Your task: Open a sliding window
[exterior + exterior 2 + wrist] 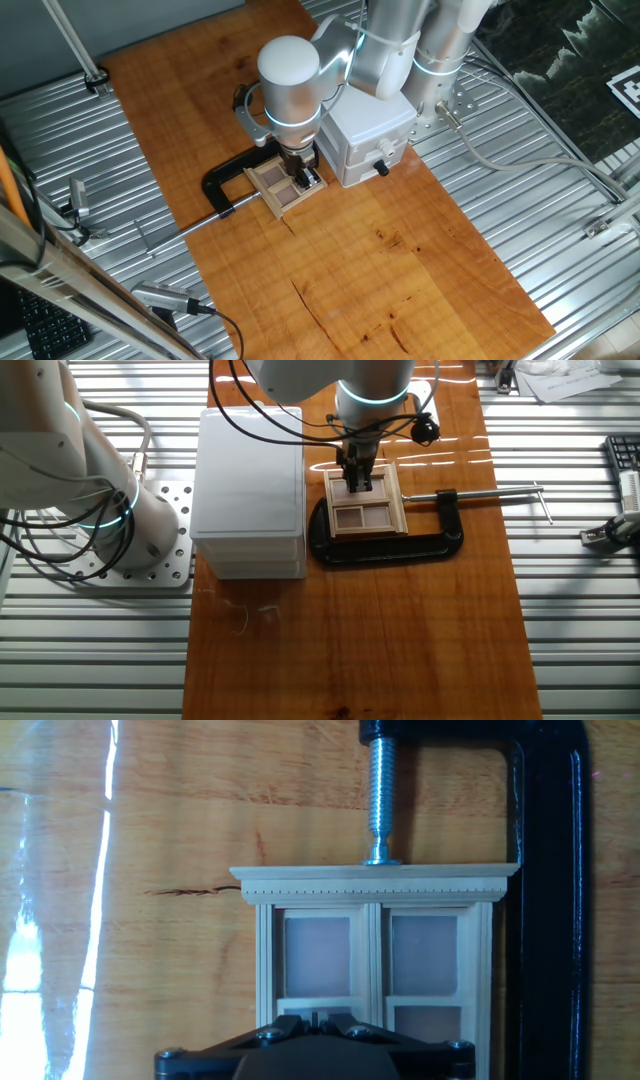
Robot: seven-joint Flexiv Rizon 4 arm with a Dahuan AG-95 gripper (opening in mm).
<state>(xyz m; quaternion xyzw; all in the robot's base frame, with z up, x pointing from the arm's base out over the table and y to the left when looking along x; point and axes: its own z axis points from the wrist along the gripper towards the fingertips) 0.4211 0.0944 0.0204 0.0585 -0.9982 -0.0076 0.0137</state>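
Your arm reaches over the white box [368, 135] and drops its wrist almost straight down, so the gripper [303, 172] points at the wooden table [400, 260] from directly above. In the other fixed view you see the same pose from the opposite side: the last link stands upright and the gripper [359, 477] sits at the far end of the sliding window [364, 508]. The window lies flat on the table, just beside the white box [250, 490], and it is pinned inside the black C-clamp [400, 545], whose body wraps around its near edge and whose screw bar runs off toward the table's edge. In one fixed view the window [281, 186] shows between the clamp [228, 183] and the box, with the fingers down on the end nearest the box. In the hand view the window [372, 945] fills the middle of the frame, its moulded top rail touching the clamp's threaded screw [381, 795], and the dark base of the gripper [315, 1055] covers the lower panes. The fingers are closed, with the fingertips at the frame.
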